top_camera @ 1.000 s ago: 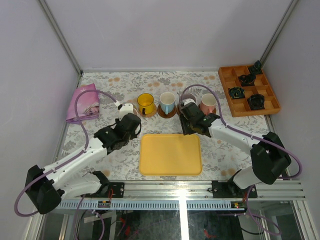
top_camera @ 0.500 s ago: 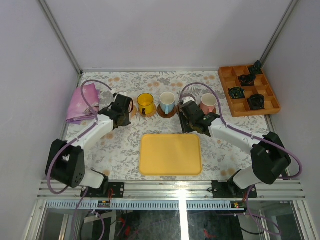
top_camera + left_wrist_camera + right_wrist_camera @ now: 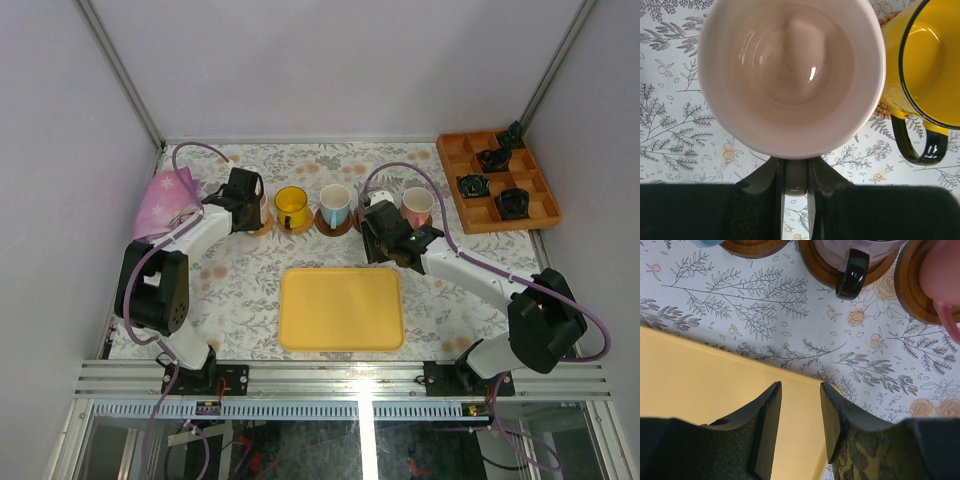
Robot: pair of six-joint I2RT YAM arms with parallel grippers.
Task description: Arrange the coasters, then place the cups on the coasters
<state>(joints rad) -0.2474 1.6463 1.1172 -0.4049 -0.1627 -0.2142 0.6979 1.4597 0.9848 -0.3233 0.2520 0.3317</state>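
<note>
In the left wrist view my left gripper (image 3: 795,170) is shut on the handle of the pale pink cup (image 3: 790,75), which stands just left of the yellow cup (image 3: 930,60). A woven coaster (image 3: 883,107) shows under the yellow one. From above, the left gripper (image 3: 250,197) is at the left end of the row: yellow cup (image 3: 291,207), white-and-blue cup (image 3: 335,205), salmon cup (image 3: 416,206). My right gripper (image 3: 800,390) is open and holds nothing, over the tray corner. Ahead of it the purple-grey cup (image 3: 840,245) and salmon cup (image 3: 942,275) sit on brown coasters (image 3: 820,267).
A flat yellow tray (image 3: 341,308) lies in the middle near the front. An orange compartment box (image 3: 497,180) with small black objects sits at the back right. A pink cloth (image 3: 168,205) lies at the back left by the wall.
My left arm has swung from beside the tray up to the back left, carrying the pale pink cup to the spot left of the yellow cup. The right arm has hardly moved.
</note>
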